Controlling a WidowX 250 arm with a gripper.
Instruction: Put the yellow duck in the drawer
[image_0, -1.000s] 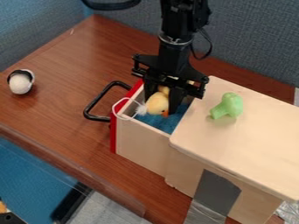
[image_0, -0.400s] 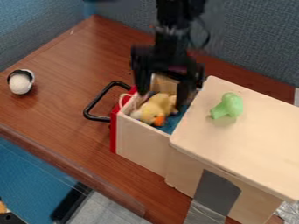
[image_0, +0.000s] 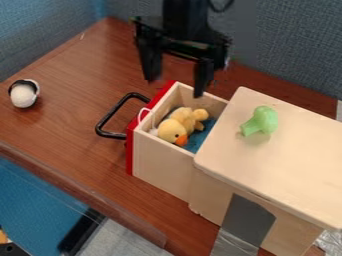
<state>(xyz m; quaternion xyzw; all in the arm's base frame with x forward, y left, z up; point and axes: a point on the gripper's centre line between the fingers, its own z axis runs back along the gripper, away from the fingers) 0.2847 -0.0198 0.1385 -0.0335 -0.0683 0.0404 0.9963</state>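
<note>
My black gripper hangs above and behind the drawer, its two fingers spread wide apart with nothing between them. Below it the yellow duck lies inside the pulled-out wooden drawer, on the blue lining, its orange beak facing the front side wall. A white string loop lies by the duck at the drawer's red front. The gripper and the duck are apart.
A green broccoli-like toy rests on the wooden cabinet top. The drawer's black handle sticks out to the left. A black and white round object lies on the brown table at far left.
The gripper has opened, let go of the duck and risen up and back out of the drawer. Lying lower in the drawer, the duck is now uncovered.
</note>
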